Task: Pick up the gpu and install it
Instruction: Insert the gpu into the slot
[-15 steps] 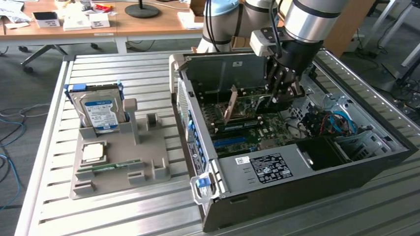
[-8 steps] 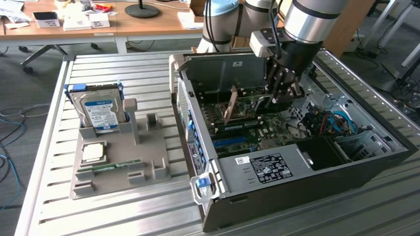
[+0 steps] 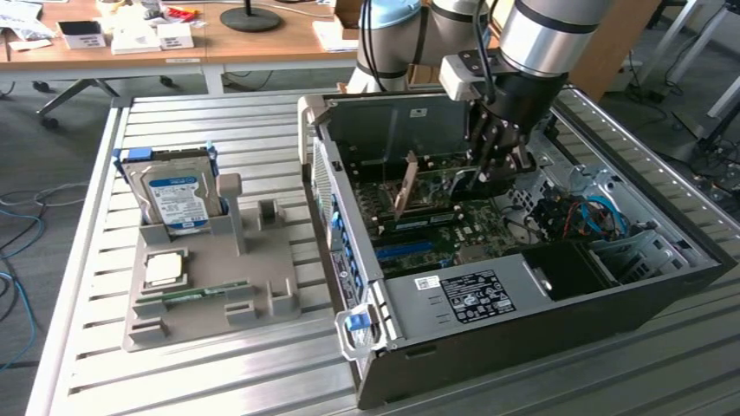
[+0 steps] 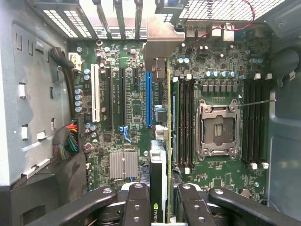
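Note:
The gpu [image 3: 434,182] hangs inside the open computer case [image 3: 521,347], standing on edge just above the motherboard [image 3: 428,238]. My gripper [image 3: 497,173] reaches down into the case and is shut on the card's upper edge. In the wrist view the gpu [image 4: 165,117] shows edge-on as a thin green strip with its metal bracket toward the case's rear slots. It lies along the blue slot [image 4: 149,99], offset toward the memory slots [image 4: 183,122]. My gripper [image 4: 162,207] clamps it between black fingers [image 4: 137,202].
A grey holder [image 3: 272,260] on the exterior view's left carries a hard drive [image 3: 173,195], a processor chip [image 3: 165,269] and a memory stick [image 3: 197,293]. Inside the case are the processor socket [image 4: 216,127], cable bundles [image 4: 66,141] and the power supply [image 3: 474,295].

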{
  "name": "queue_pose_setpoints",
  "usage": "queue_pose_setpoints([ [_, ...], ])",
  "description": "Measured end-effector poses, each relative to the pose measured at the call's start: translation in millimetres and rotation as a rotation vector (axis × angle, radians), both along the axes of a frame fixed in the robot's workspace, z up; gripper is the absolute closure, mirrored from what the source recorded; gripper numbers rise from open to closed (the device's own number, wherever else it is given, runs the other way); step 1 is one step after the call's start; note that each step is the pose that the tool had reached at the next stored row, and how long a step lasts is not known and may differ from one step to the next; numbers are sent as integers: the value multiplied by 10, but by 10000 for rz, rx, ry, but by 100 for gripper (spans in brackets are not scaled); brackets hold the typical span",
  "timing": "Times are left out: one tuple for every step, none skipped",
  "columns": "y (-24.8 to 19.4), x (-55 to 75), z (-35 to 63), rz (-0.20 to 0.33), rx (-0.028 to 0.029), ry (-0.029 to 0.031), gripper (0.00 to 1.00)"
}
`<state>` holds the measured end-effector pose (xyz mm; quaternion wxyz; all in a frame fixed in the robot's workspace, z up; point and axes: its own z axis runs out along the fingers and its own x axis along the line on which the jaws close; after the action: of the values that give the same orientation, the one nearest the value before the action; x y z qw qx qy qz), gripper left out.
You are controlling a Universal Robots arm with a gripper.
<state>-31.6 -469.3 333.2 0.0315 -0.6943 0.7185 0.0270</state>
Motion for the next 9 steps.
queue_pose_setpoints([
  [0, 0, -3, 0, 0, 0, 73],
  [0, 0, -4, -1, -1, 1, 73],
  [0, 0, -6, 0, 0, 0, 73],
  [0, -1, -14, 0, 0, 0, 73],
  [0, 0, -14, 0, 0, 0, 73],
  [0, -1, -14, 0, 0, 0, 73],
  [0, 0, -14, 0, 0, 0, 73],
  [0, 0, -14, 0, 0, 0, 73],
  [0, 0, -14, 0, 1, -1, 73],
])
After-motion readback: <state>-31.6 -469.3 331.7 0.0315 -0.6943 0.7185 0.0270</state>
